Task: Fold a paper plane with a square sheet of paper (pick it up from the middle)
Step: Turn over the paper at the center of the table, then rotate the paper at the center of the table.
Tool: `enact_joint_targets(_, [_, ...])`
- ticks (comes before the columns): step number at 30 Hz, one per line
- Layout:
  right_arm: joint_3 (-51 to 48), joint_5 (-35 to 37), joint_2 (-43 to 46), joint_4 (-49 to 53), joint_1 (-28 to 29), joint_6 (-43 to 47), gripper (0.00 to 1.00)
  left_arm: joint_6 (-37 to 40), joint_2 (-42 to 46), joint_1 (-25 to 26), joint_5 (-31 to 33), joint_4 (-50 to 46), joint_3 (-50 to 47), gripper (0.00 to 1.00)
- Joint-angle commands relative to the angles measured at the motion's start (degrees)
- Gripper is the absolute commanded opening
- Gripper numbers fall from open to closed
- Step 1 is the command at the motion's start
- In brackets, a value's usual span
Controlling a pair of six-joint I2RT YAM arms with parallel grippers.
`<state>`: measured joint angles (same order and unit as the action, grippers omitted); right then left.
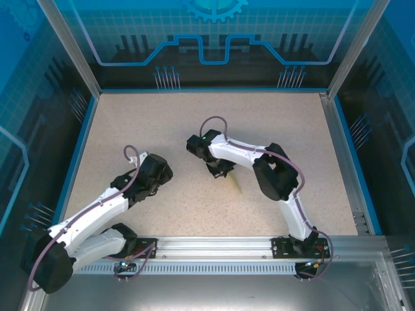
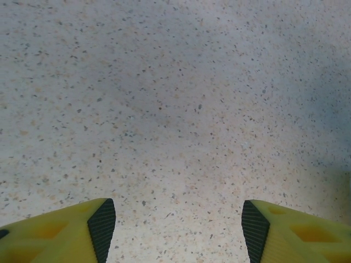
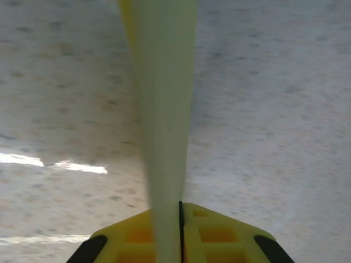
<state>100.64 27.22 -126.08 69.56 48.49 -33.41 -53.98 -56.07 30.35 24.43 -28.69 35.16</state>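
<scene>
The square sheet of paper appears folded into a narrow, pale yellow paper plane (image 3: 164,109). It runs from between the jaws of my right gripper (image 3: 180,205) up across the right wrist view, blurred. From above, a small yellow wedge of the paper plane (image 1: 237,184) pokes out just right of and below my right gripper (image 1: 222,170) at the table's middle. That gripper is shut on the plane. My left gripper (image 2: 178,224) hangs over bare tabletop with its black pads (image 2: 102,227) far apart and nothing between them. Seen from above, the left gripper (image 1: 155,173) sits well left of the plane.
The speckled beige tabletop (image 1: 194,123) is bordered by blue edging and metal frame posts. An aluminium rail (image 1: 214,246) along the near edge carries both arm bases. The right arm's elbow (image 1: 275,178) rises just right of the plane.
</scene>
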Motion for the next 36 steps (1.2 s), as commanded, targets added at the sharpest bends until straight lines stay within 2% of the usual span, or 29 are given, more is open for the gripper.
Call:
enact_joint_targets(1, [5.0, -6.0, -3.1, 1.3, 1.8, -2.9, 0.14, -1.6, 1.8, -0.6, 2.7, -2.2, -1.3, 0.67])
enact_joint_targets(5, [8.8, -13.1, -5.1, -1.9, 2.7, -2.8, 0.21, -1.4, 2.4, -0.7, 2.1, -1.7, -2.0, 0.69])
enact_joint_targets(9, [9.7, -19.6, -4.7, -4.9, 2.8, -1.7, 0.35, -0.7, 1.9, -0.7, 1.0, -1.2, -1.8, 0.70])
enact_joint_targets(13, [4.7, -28.9, 1.0, -13.3, 2.3, -0.1, 0.55, 0.1, 0.7, -0.7, -1.3, 0.8, -2.0, 0.74])
enact_joint_targets(17, [-2.5, -34.0, 9.8, -21.8, 1.2, 0.1, 0.68, 1.2, -2.4, -0.8, -5.6, 3.3, -1.2, 0.75])
enact_joint_targets(21, [-11.0, -35.3, 18.6, -28.1, -1.7, 0.4, 0.73, 2.3, -6.3, -0.8, -10.2, 4.9, 0.5, 0.75])
enact_joint_targets(23, [-17.1, -39.3, 22.5, -32.8, -4.8, 0.3, 0.73, 3.0, -9.1, -0.7, -13.3, 6.2, 1.7, 0.75])
enact_joint_targets(28, [-29.3, -52.3, 26.2, -43.0, -12.6, -0.2, 0.61, 3.0, -16.8, -0.7, -23.0, 9.5, 4.5, 0.72])
enact_joint_targets(30, [-30.7, -54.1, 25.0, -43.8, -14.1, 0.2, 0.55, 2.3, -19.3, -0.8, -25.3, 10.3, 5.2, 0.72])
enact_joint_targets(33, [-31.0, -57.7, 21.8, -46.0, -15.3, 0.7, 0.51, 1.7, -22.2, -0.7, -27.6, 11.7, 5.9, 0.72])
enact_joint_targets(36, [-29.4, -58.0, 18.8, -47.1, -15.3, 1.3, 0.50, 1.4, -24.0, -0.7, -27.7, 11.1, 6.7, 0.71])
